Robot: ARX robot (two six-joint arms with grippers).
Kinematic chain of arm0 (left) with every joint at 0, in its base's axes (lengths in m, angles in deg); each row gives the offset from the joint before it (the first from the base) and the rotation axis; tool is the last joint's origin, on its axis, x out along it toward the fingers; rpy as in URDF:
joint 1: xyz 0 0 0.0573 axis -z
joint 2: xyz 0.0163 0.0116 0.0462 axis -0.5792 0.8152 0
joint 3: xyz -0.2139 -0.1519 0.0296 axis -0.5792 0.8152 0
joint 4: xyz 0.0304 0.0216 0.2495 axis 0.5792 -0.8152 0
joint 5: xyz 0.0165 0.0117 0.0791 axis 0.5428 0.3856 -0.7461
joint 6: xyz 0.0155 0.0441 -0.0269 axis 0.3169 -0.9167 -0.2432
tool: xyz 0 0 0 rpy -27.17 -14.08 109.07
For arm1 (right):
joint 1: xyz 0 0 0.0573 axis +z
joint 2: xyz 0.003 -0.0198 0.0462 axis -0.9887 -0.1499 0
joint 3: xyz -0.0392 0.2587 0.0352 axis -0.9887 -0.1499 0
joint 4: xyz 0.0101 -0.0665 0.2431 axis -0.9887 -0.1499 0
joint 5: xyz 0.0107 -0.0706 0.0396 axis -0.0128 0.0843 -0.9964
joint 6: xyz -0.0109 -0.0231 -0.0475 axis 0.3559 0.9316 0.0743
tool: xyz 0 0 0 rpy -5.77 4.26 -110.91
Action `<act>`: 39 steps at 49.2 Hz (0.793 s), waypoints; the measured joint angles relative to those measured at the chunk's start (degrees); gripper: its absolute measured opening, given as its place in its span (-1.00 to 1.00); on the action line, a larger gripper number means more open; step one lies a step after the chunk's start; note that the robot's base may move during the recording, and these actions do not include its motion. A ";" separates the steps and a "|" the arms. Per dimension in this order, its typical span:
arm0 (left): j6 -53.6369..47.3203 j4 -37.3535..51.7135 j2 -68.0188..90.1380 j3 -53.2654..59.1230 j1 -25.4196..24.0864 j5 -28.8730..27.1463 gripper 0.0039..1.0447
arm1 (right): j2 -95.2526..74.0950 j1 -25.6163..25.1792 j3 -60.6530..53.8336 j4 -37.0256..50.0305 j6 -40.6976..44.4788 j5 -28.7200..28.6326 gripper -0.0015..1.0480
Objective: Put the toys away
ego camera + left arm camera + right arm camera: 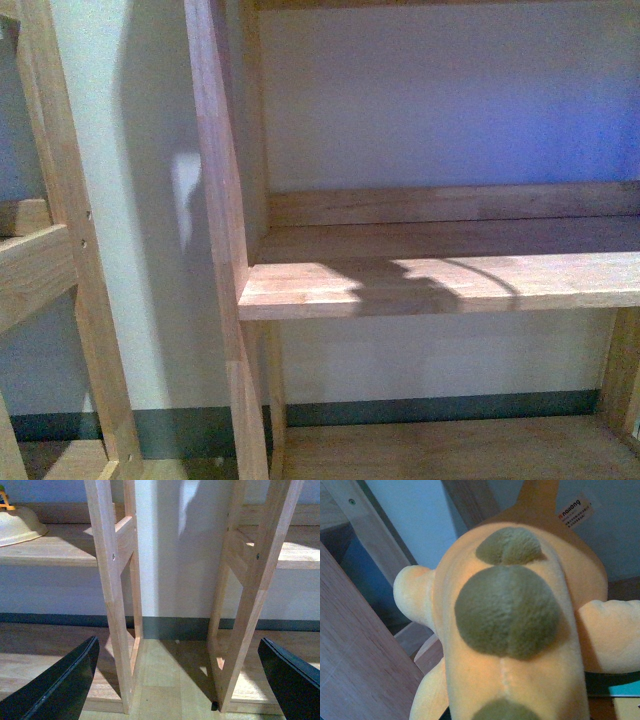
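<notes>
Left gripper (177,680): black fingers (60,685) spread wide, nothing between, facing two pale wooden shelf uprights (112,595). Right gripper: not visible, state cannot be told. Soft orange-yellow plush toy (520,630) with olive-green rounded bumps and white tag fills right wrist view, close beside wooden shelf board (355,665).

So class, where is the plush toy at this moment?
The plush toy shows only in the right wrist view, filling the frame close to the camera, with a wooden shelf post beside it. It is absent from the front and left wrist views.
</notes>
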State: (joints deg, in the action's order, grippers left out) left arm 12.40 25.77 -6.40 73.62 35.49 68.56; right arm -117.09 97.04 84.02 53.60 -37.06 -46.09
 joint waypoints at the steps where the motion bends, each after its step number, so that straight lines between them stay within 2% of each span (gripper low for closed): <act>1: 0.00 0.00 0.02 0.00 0.00 0.00 0.88 | -0.15 0.09 0.28 -0.20 0.00 -0.04 -0.86; 5: 0.00 0.00 0.02 0.02 0.00 0.00 0.88 | -0.57 0.15 1.14 -0.79 0.09 -0.15 -0.85; 13: 0.00 0.00 0.02 0.02 0.00 0.00 0.88 | 0.70 -0.17 -2.01 1.73 0.04 0.59 -0.21; 22: 0.00 0.00 0.00 0.00 0.00 0.00 0.88 | 4.33 -1.09 -8.37 4.85 0.63 2.25 0.22; 34: 0.00 0.00 0.02 0.00 0.00 0.00 0.88 | 13.16 -4.26 -19.23 9.66 6.43 7.02 0.90; 39: 0.00 0.00 0.00 0.02 0.00 0.02 0.88 | 18.03 -5.64 -25.11 12.76 8.87 8.24 0.87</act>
State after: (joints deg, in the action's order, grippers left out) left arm 12.40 25.77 -6.40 73.64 35.49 68.58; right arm -99.05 91.40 58.90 66.36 -28.18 -37.85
